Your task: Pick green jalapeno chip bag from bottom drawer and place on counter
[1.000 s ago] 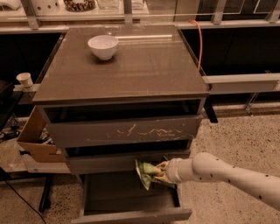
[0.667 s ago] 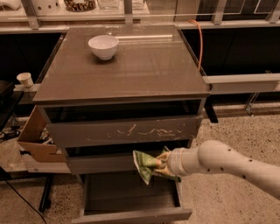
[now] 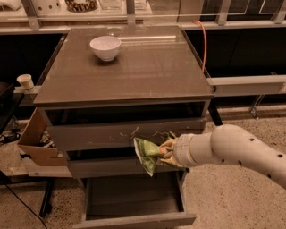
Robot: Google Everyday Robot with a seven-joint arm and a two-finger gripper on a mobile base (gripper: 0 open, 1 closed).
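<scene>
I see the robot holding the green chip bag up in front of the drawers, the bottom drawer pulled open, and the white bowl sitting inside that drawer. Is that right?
Not quite. The white bowl stands on the counter, not in the bottom drawer, as the camera view shows. The rest holds: the gripper grips the green jalapeno chip bag in front of the drawer fronts, and the bottom drawer is pulled open.

The floor (image 3: 223,201) is pale speckled stone, dim under warm light. Along the back runs a pale ledge (image 3: 89,18) with metal posts (image 3: 129,8), dark beneath. An orange cable (image 3: 204,44) drops behind the drawer cabinet (image 3: 111,134). A cardboard box (image 3: 38,138) and a paper cup (image 3: 25,81) sit to its left. The gripper (image 3: 166,150) hangs just before the cabinet's front.
</scene>
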